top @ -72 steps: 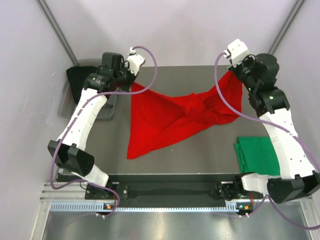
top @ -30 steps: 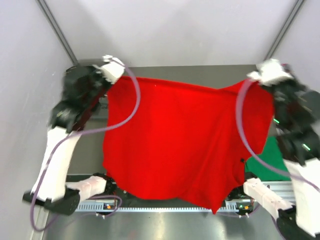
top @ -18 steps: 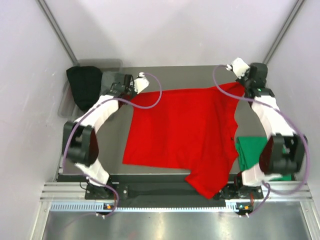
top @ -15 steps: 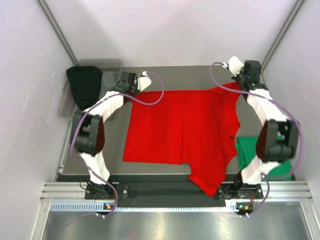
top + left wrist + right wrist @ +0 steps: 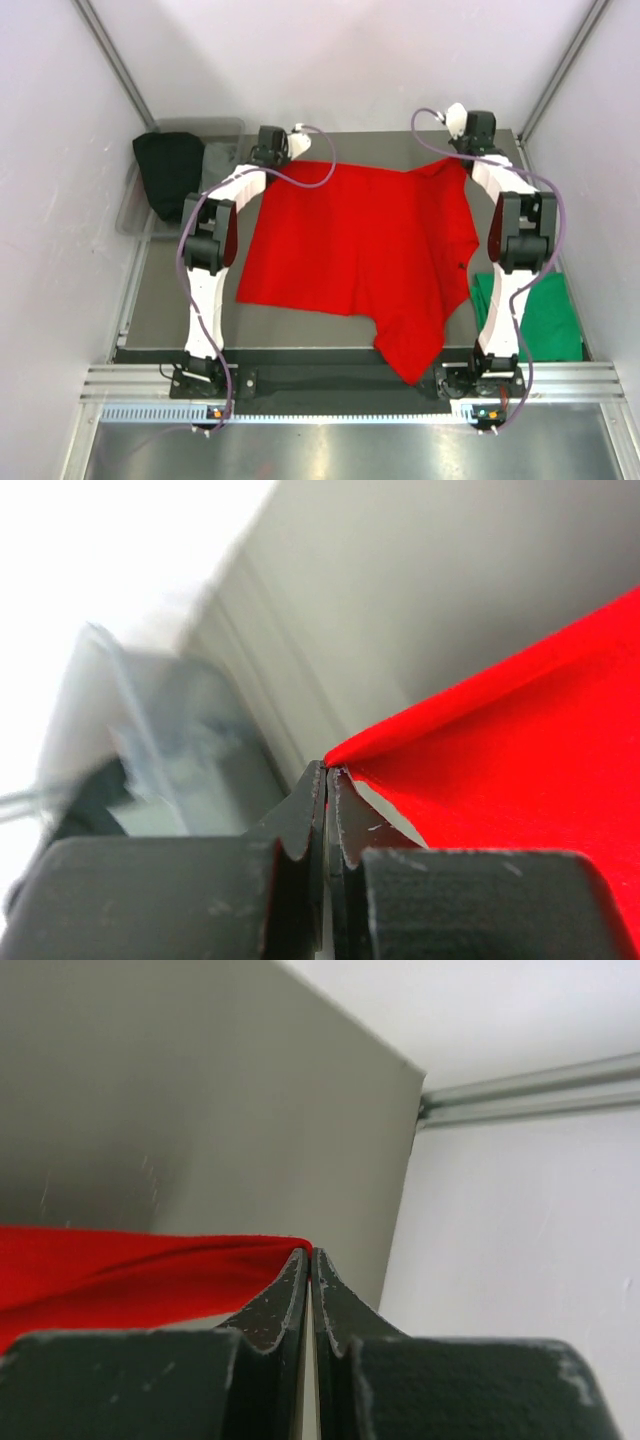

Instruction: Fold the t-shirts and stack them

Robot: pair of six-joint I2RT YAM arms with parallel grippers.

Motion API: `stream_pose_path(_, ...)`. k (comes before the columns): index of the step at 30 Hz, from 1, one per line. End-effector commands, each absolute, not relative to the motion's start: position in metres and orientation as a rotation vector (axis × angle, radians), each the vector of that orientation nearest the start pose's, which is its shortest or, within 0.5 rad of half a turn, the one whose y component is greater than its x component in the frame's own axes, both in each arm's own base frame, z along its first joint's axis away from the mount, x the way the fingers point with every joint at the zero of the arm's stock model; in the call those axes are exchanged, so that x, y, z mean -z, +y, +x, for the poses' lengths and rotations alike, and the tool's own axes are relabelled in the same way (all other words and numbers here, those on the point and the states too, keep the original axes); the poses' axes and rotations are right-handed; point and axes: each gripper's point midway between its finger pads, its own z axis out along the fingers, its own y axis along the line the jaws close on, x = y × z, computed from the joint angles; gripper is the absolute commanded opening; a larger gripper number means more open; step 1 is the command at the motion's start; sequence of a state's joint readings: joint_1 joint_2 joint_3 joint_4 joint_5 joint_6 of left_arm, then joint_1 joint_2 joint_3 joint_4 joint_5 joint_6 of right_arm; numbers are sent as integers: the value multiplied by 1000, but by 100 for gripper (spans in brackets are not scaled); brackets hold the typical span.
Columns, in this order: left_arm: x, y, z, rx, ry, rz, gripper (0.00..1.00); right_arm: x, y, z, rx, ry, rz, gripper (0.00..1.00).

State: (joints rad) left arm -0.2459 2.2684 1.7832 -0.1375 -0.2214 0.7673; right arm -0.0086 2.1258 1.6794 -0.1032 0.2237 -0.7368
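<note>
Seen from above, a bright red t-shirt (image 5: pixel 360 240) lay spread nearly flat across the middle of a grey table (image 5: pixel 190 290), with both robot arms stretched out to the far edge. The left gripper (image 5: pixel 283 158) pinched the shirt's far left corner, and the right gripper (image 5: pixel 467 152) pinched its far right corner, so the far hem ran between them. In the left wrist view, the left gripper's (image 5: pixel 327 775) two dark fingers were pressed together on a point of red cloth (image 5: pixel 520 740) just above the table. In the right wrist view, the right gripper's (image 5: pixel 308 1255) fingers were likewise clamped on a thin fold of red cloth (image 5: pixel 120 1260) close to the table's far right corner. The near right part of the red shirt drooped over the table's front edge. An emerald green t-shirt (image 5: pixel 545 315) lay folded at the near right corner, just beside the red shirt and partly hidden by the right arm. At the far left sat a dark bundle (image 5: pixel 168 180), possibly black cloth in a clear tray.
</note>
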Motion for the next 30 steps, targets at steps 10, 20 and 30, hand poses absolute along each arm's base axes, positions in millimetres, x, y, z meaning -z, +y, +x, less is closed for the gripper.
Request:
stream_pose_path(10, -163, -127, 687, -716, 1547, 867, 0, -194, -29, 674, 686, 1872, -536, 0)
stream_pose_path(20, -175, -147, 696, -637, 1489, 728, 0, -172, -24, 660, 660, 1921, -517, 0)
stream_pose_path(30, -197, -121, 694, -691, 1512, 638, 0, -193, -62, 644, 704, 1928, -450, 0)
